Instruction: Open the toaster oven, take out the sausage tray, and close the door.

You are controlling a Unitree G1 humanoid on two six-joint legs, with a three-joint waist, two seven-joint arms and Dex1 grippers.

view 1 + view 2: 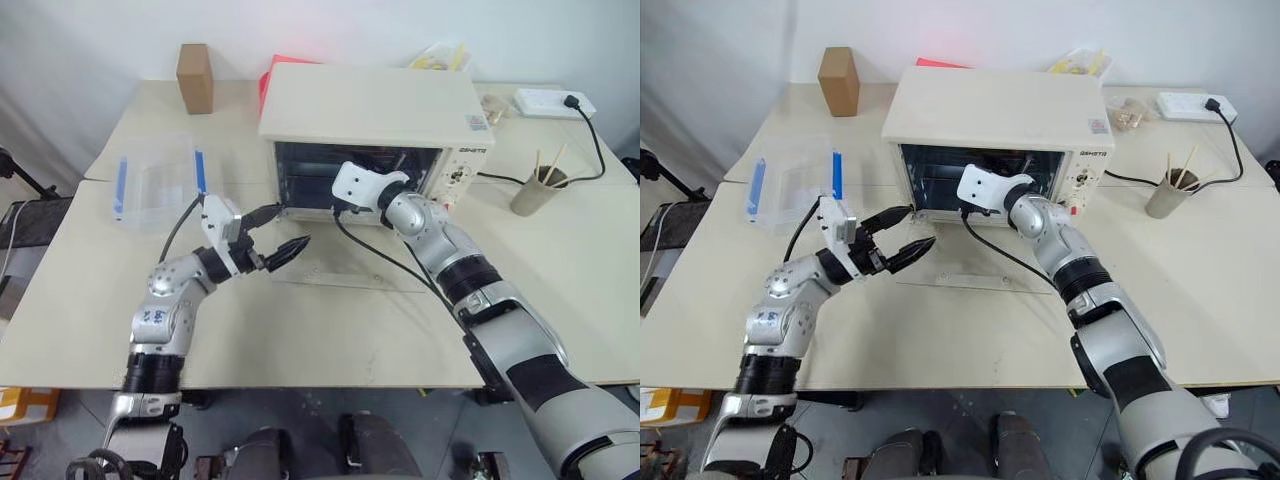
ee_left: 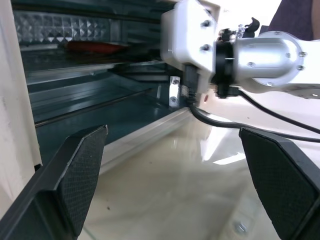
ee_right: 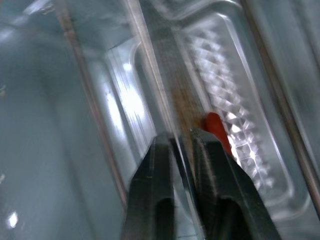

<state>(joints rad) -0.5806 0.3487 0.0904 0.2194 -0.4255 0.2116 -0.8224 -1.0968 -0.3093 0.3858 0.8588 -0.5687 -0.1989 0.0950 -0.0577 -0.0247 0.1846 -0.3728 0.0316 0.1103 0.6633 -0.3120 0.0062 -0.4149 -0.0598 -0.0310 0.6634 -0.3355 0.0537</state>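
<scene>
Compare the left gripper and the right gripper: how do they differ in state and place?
The left gripper has its jaws wide open with nothing between them; the right gripper has its jaws closed on the rim of the sausage tray. The left hovers over the lowered door; the right reaches inside the toaster oven. Both point towards the oven.

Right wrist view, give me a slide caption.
Right claw closed on the rim of the sausage tray inside the toaster oven.
</scene>
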